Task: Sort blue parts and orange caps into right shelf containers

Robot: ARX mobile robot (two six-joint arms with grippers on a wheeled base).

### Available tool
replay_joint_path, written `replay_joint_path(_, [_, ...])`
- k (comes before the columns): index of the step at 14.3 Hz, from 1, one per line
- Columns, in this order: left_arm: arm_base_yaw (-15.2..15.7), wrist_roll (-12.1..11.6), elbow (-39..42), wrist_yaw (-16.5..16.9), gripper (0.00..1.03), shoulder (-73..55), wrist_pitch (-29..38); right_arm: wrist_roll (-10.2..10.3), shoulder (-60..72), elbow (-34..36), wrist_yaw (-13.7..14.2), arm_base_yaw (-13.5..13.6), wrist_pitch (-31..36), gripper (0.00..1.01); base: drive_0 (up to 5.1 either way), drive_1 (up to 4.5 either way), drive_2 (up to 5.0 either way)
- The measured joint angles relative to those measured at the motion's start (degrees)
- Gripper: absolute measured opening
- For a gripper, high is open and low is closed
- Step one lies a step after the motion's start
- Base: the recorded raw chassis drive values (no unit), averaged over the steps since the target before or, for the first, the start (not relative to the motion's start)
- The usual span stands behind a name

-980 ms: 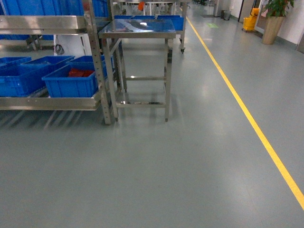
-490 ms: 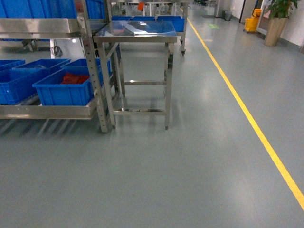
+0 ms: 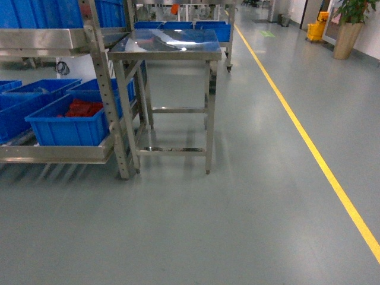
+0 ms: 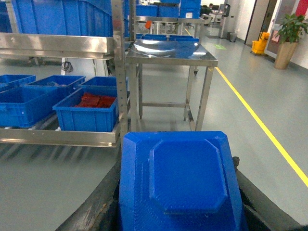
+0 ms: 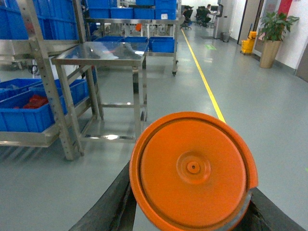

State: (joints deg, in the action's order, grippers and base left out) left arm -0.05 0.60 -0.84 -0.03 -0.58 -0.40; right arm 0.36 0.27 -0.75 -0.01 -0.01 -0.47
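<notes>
blue part (image 4: 180, 185) fills the left wrist view, orange cap (image 5: 192, 171) the right, each seated between dark jaws and apparently carried; fingertips hidden, so the grip's width is unclear; the step looks like driving: keep both loads level and line up squarely with the shelf (image 3: 98, 89) and bins (image 3: 68, 124).

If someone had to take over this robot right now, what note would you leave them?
Left gripper: holds a blue part, filling the left wrist view; fingertips not visible.
Right gripper: holds an orange cap, round face toward the camera.
Surroundings: the shelf rack with blue bins stands ahead on the left; one bin holds red pieces. A steel table stands beside it.
Done: both items picked up.
Left: drive to the shelf and drop each item into its container; neither is placed yet.
</notes>
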Motion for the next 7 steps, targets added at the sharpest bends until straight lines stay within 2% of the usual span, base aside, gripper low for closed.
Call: replay_joint_path(7, [0.0, 0.0, 0.0, 0.1, 0.44, 0.0, 0.1, 0.0, 0.0, 0.0, 0.0, 0.0, 0.1, 0.43, 0.0, 4.22, -4.2])
